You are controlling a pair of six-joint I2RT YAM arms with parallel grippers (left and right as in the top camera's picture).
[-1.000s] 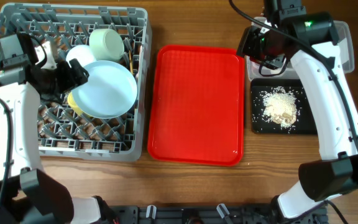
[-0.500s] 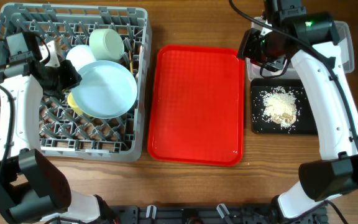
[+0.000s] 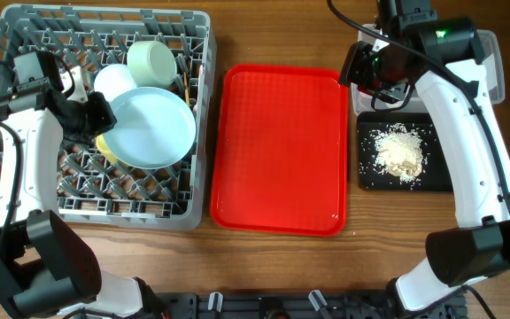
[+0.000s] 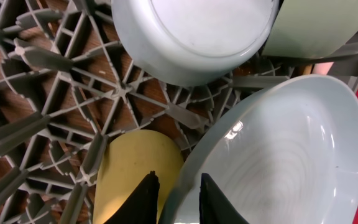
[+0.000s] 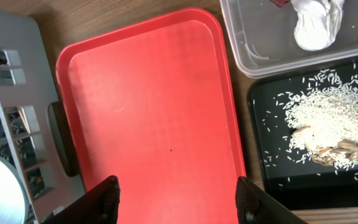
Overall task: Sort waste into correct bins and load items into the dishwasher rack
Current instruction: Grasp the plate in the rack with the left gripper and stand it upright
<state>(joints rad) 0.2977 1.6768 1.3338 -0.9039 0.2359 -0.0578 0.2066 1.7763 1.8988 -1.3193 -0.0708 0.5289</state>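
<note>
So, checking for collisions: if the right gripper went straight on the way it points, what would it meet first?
Probably the red rectangular plastic tray: the right gripper, open and empty, points down at its bare floor. Its height above is unclear.

Overhead top-down; left wrist close above rack point(image 4: 123, 93), right higher above red tray point(image 5: 148, 112).
</note>
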